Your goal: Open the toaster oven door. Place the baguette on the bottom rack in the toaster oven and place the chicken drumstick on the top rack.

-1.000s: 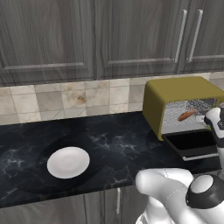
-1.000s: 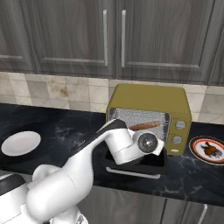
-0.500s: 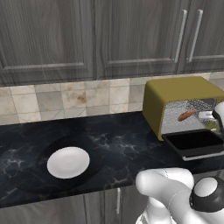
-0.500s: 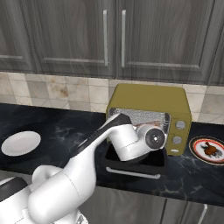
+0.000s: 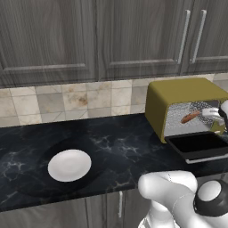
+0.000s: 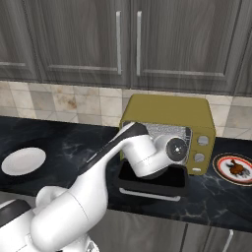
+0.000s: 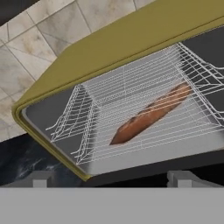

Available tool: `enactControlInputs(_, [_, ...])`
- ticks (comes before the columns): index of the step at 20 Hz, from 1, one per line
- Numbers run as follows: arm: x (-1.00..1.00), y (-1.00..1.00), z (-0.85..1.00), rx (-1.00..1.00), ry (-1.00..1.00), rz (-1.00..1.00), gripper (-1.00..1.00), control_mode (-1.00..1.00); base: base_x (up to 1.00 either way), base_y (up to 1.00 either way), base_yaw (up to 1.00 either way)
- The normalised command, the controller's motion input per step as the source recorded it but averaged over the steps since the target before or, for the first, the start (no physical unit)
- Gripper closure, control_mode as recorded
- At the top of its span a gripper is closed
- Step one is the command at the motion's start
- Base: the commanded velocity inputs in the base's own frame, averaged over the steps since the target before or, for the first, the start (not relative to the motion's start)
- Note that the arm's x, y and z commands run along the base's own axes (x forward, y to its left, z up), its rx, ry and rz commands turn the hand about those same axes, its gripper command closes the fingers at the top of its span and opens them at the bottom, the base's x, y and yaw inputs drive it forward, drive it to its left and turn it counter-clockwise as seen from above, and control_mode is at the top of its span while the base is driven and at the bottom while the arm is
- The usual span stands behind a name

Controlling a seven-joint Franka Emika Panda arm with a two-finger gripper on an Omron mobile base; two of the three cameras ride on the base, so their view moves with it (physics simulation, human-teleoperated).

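The gripper sits just outside the oven's mouth, its tips well apart and holding nothing. The arm reaches forward from the base over the lowered door, its wrist level with the opening.

Just beyond, the baguette lies slantwise on a wire rack inside the oven; which of the two racks it is I cannot tell for sure.

The drumstick waits on a patterned plate on the counter, right of the oven and well apart from the gripper. It looks light, firm and rounded, likely a little slick, so I would pinch it across its thick middle, jaws square to its length. An empty white plate lies far left.
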Motion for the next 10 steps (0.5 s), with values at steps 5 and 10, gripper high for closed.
enactControlInputs(5, [0.0,0.11,0.01,0.03,-0.01,-0.05,-1.0,-1.0,0.0,0.0,0.0])
enactControlInputs(10, [0.04,0.07,0.0,0.0,-0.01,-0.25,-1.0,-1.0,0.0,0.0,0.0])
